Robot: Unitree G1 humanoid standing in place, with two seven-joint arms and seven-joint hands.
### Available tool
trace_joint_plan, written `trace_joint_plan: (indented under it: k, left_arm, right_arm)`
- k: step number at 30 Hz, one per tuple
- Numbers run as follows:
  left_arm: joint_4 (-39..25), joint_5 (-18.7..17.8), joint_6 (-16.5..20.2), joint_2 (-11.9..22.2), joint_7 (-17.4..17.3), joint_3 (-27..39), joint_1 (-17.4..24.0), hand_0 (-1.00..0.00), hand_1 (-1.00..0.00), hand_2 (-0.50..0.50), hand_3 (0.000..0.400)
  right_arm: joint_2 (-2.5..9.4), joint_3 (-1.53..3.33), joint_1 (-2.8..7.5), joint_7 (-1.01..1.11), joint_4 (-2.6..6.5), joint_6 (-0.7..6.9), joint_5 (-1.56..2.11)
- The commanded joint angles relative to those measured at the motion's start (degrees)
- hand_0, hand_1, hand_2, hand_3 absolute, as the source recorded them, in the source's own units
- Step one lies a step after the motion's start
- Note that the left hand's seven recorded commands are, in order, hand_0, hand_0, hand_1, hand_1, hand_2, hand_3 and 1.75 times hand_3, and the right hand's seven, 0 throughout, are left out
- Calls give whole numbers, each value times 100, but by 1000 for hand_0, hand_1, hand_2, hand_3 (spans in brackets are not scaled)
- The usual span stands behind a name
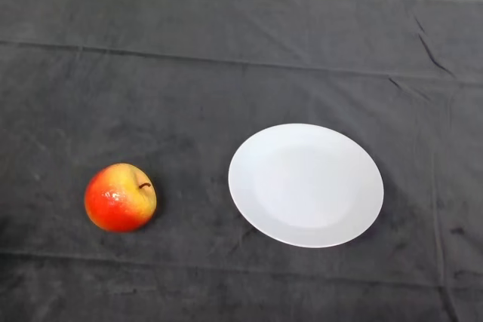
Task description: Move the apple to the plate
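apple (121, 197) sits on the dark cloth of the surface (226, 73), down toward eight o'clock from the middle of my view, resting on its side with the stem tipped over toward three o'clock. it lies apart from the white plate (306, 185), which sits a little to the four o'clock side of centre, with a strip of bare cloth between the two. the plate holds nothing, so as i judge it the move has not begun. i take it the apple was laid on my left so that my left arm, the only one working, can reach it without crossing over the plate, and the plate lies farther to my right so the carry is a short sweep toward three o'clock. the tilt of the apple looks like it simply settled that way on the soft cloth. of my arm and hand i can say nothing: neither shows in this view, so i cannot tell how far the hand is open or whether it has hold of anything, or how the arm is posed.
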Motion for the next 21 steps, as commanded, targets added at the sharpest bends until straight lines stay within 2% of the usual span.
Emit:
trace_joint_plan:
  k: [1, 13, 21]
  left_arm:
    - [208, -10, -162, 228, -26, -16, -184, 0, 0, 0, 0]
    - [141, 290, -402, 200, 161, -241, -376, 0, 0, 0, 0]
    - [-169, 535, -473, 193, 267, -451, -392, 0, 0, 0, 0]
  right_arm:
    - [463, -91, 553, -33, 648, 461, 55]
    - [462, -97, 552, -33, 651, 459, 49]
    - [462, -100, 552, -34, 651, 458, 45]
